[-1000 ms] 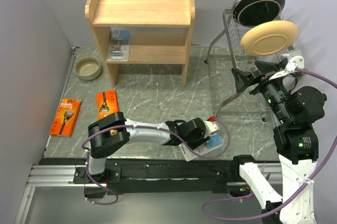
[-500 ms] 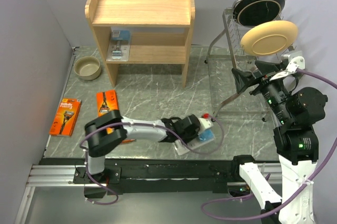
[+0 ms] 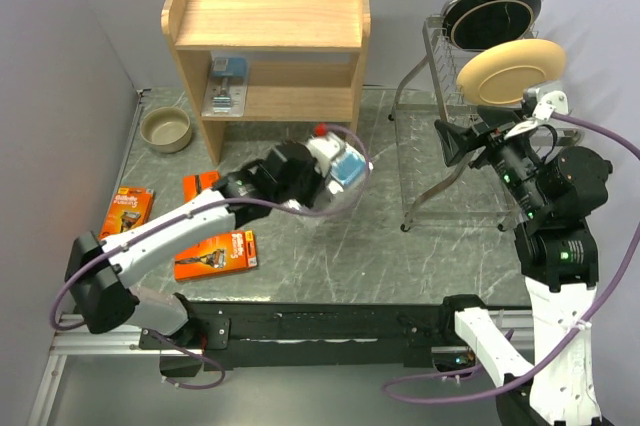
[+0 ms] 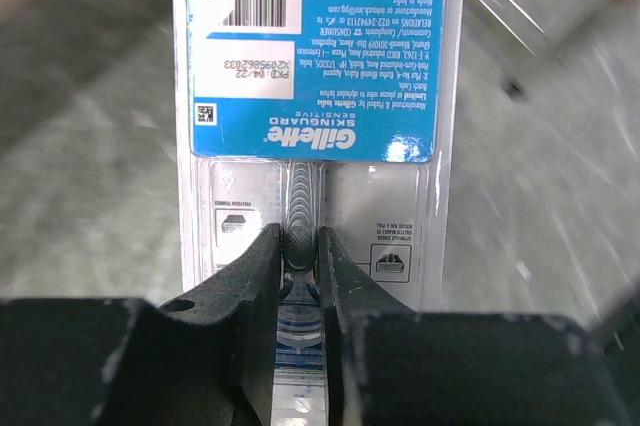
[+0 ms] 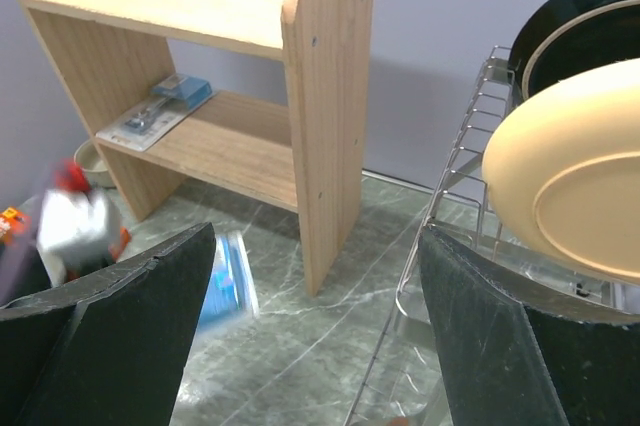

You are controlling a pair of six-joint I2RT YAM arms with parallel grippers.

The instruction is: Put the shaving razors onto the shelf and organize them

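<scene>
Your clear blister pack [image 4: 315, 96] shows its blue card upside down in the left wrist view: "Gillette SkinGuard Sensitive", with a barcode at the far end. The finer print is too small to read. Your left hand [image 4: 300, 246] is clamped on the pack's clear end, over the razor handle. It holds the pack above the tabletop [image 3: 330, 246], near the right side panel of the shelf [image 3: 265, 21].

A second blister pack [image 3: 225, 86] lies on the lower board. Three orange packs [image 3: 215, 254] lie on the tabletop, one partly hidden by the arm. Your right hand [image 3: 450, 146] is spread wide and empty beside the dish rack [image 3: 432, 56].
</scene>
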